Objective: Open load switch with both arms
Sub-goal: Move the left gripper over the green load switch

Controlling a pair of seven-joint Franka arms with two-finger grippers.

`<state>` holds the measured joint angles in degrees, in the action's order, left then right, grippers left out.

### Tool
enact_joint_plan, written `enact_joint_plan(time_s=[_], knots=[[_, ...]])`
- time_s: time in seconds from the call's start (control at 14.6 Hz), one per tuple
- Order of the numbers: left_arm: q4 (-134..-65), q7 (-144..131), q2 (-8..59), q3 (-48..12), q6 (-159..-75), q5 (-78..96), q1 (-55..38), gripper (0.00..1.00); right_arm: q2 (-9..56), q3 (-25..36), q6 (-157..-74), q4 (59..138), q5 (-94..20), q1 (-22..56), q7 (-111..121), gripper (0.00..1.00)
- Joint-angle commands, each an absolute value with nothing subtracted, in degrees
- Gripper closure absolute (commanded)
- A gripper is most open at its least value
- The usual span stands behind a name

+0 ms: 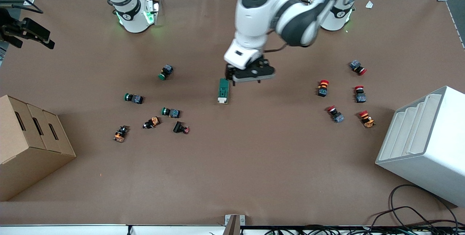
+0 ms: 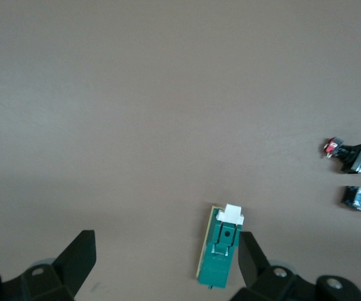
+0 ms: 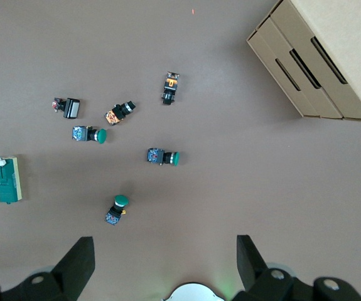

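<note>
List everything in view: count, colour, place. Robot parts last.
load switch: 1, dark green with white lever, mid-table.
green push buttons: 3, toward the right arm's end.
orange and black parts: 2, plus 1 black part with a red tip, nearer the front camera than the green buttons.
red push buttons: 5, toward the left arm's end.
cardboard box: 1, brown, right arm's end.
white bin: 1, left arm's end.
left hand: open, well above the table, near the load switch.
right hand: open, high in front of its own base; arm waits.
</note>
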<state>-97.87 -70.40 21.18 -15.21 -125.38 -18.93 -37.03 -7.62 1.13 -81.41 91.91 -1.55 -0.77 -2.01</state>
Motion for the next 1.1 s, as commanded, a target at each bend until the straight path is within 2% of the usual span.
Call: enact_joint_plan(time_s=[0.0, 0.27, 0.62, 0.82, 1.03], knots=[[-97.12, -84.49, 26.96, -14.77, -127.0, -30.81, -42.61, 0.0, -5.89, 1.32, -81.04, 90.79, -2.37, -1.14, -2.28, 0.0], [-97.21, -102.97, 34.35, -14.85, -127.62, -45.75, -50.43, 0.0, -2.12, 1.32, -81.48, 90.79, -2.37, -1.23, -2.11, 0.0], [-97.38, -116.25, 40.42, -14.77, -127.53, -57.81, -56.24, 0.0, 2.45, 1.41, -81.56, 89.39, -1.41, -1.84, -1.76, 0.0], [-101.84, -126.18, 41.13, -14.85, -127.53, -69.91, -57.13, 0.0, 3.6, 1.41, -81.56, 89.47, -1.49, -1.32, -3.42, 0.0], [-106.95, -134.97, 41.13, -14.85, -127.53, -83.19, -57.13, 0.01, 5.97, 0.97, -82.26, 89.47, -2.55, 1.22, -16.65, 0.0]])
